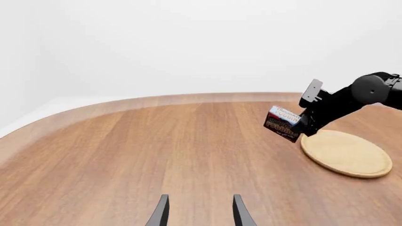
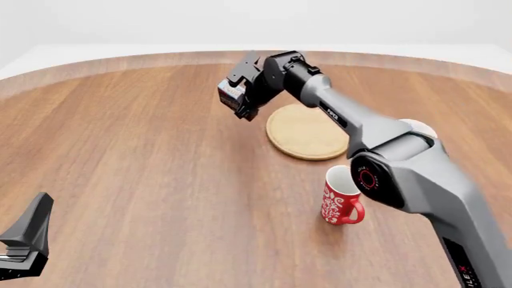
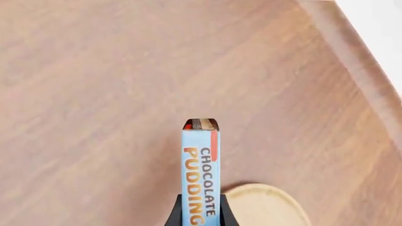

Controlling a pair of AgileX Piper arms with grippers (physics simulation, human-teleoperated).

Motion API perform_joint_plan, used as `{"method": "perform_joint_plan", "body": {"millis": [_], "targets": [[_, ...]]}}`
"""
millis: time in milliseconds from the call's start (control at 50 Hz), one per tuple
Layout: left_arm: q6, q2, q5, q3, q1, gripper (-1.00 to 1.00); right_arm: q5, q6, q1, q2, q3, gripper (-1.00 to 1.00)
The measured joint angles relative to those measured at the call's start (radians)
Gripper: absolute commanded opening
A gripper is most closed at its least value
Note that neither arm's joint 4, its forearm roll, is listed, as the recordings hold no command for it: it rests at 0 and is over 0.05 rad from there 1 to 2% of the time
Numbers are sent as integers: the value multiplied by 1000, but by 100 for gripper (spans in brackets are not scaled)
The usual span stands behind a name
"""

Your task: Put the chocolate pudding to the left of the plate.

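Hanging above the worktop (image 2: pixel 144 156) just left of the plate (image 2: pixel 306 132), the chocolate pudding (image 2: pixel 231 96) sits clamped in the right gripper (image 2: pixel 240 103) jaws; lowering and release remain, left gripper (image 1: pixel 199 211) jaws apart.

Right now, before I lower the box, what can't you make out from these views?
- White mug: front view, mostly hidden behind the right arm.
- Gap between pudding box and table: no view shows it side-on.
- Left hand: only fingertips show; the front view cuts it off.
- Plate: cut off in the right wrist view.

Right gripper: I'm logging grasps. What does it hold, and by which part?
The right gripper clamps the chocolate pudding by its two broad faces, at one end.
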Motion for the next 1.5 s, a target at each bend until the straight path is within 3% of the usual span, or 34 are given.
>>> {"method": "perform_joint_plan", "body": {"millis": [360,860,880,1140,1500], "targets": [[0,0,0,0,0,100,51,17,9,139,-149,-100],[0,0,0,0,0,100,88,38,8,204,-254,-100],[0,0,0,0,0,100,92,38,7,208,-263,100],[0,0,0,0,0,100,122,38,-10,265,-319,100],[0,0,0,0,0,100,-24,49,-13,127,-34,100]]}}
